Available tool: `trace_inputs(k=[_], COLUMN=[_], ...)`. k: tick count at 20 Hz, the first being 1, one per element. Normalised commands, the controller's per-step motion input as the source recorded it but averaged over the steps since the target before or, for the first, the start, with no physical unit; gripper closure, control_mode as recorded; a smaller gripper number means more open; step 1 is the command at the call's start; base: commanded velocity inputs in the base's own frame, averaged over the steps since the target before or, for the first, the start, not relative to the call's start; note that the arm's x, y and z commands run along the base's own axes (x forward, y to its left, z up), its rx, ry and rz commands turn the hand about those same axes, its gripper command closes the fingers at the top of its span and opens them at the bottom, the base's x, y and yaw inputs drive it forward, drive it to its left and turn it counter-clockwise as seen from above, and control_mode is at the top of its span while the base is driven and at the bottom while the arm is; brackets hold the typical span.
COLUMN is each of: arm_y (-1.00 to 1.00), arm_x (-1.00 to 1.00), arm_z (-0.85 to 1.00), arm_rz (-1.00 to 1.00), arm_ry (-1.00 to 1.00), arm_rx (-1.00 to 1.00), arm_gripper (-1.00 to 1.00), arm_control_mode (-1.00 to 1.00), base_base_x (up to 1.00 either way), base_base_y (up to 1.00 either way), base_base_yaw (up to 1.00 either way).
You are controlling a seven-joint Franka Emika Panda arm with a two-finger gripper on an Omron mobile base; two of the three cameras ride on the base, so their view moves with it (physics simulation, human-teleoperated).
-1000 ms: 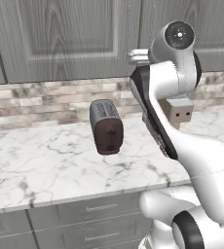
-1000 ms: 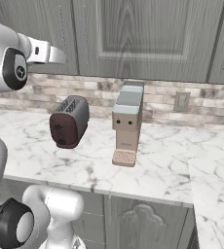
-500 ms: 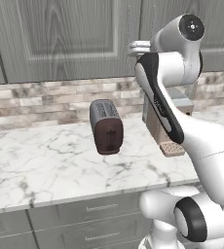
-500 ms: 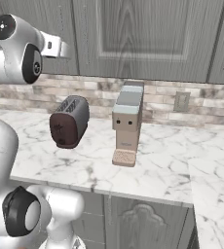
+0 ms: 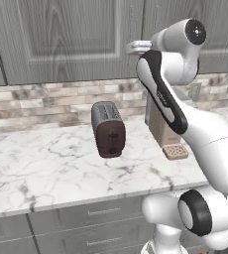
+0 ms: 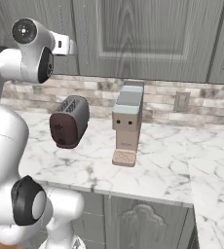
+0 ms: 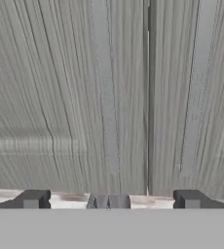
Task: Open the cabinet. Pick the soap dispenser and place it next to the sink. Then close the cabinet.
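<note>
The cabinet hung on the wall above the counter, both doors shut. In the hand view the seam between its two doors ran vertically, w/ one slim bar handle left of the seam and a second handle right of it. The recessed panels showed in both base views.

The gripper pointed straight at the door fronts, jaws spread wide and holding nothing. Its two dark fingertips sat either side of the left handle's lower end, not touching it. Seen from the left base cam, the hand sat high up against the cabinet face, well above the bottom edge of the doors.

Below, on the marble counter: a dark toaster, upright, and a beige coffee machine to its right, near but apart. Behind both ran a stone-tile backsplash, w/ a wall outlet right of the coffee machine. Under the counter edge were grey drawer fronts w/ horizontal bar handles.
</note>
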Motion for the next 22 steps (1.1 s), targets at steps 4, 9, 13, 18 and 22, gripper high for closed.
trace_inputs(k=[4,9,13,18,22], arm_y=[0.01,0.00,0.00,0.04,0.07], arm_x=[0.41,0.37,0.39,0.44,0.46], arm_z=[0.00,0.01,0.00,0.00,0.00], arm_rz=[0.06,0.01,0.00,0.00,0.00], arm_ry=[-0.02,0.00,0.00,0.00,0.00], arm_rx=[0.00,0.00,0.00,0.00,0.00], arm_gripper=[-1.00,-1.00,-1.00,-1.00,-1.00], arm_control_mode=[-1.00,-1.00,-1.00,-1.00,-1.00], base_base_x=[0.00,0.00,0.00,0.00,0.00], base_base_y=[0.00,0.00,0.00,0.00,0.00], base_base_yaw=[0.00,0.00,0.00,0.00,0.00])
